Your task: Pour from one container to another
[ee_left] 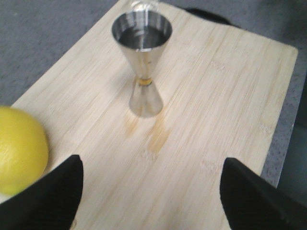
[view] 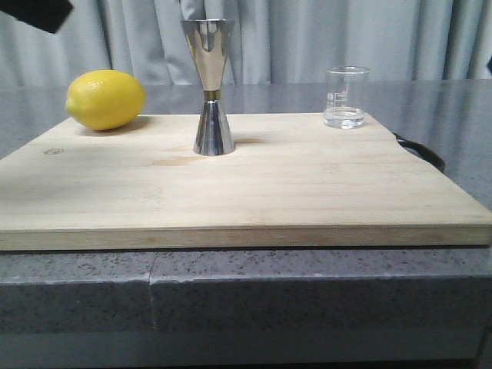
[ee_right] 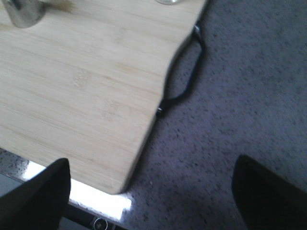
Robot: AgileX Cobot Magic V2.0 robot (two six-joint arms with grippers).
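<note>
The small clear glass beaker (view: 346,98) stands upright at the board's far right corner with a little clear liquid in its bottom. The tall steel jigger (view: 211,84) stands upright at the middle of the board, and its upper cup (ee_left: 142,32) shows liquid inside. My left gripper (ee_left: 152,194) hovers open over the board, short of the jigger, with nothing between its black fingers (ee_left: 50,196). My right gripper (ee_right: 153,191) is open and empty over the grey counter beside the board's near right corner. Only the base of the beaker (ee_right: 171,1) shows in the right wrist view.
A yellow lemon (view: 105,99) lies at the board's far left, close to my left finger. The wooden board (view: 307,192) has a black handle (view: 421,151) on its right side. Grey counter (ee_right: 240,96) surrounds it; curtains hang behind.
</note>
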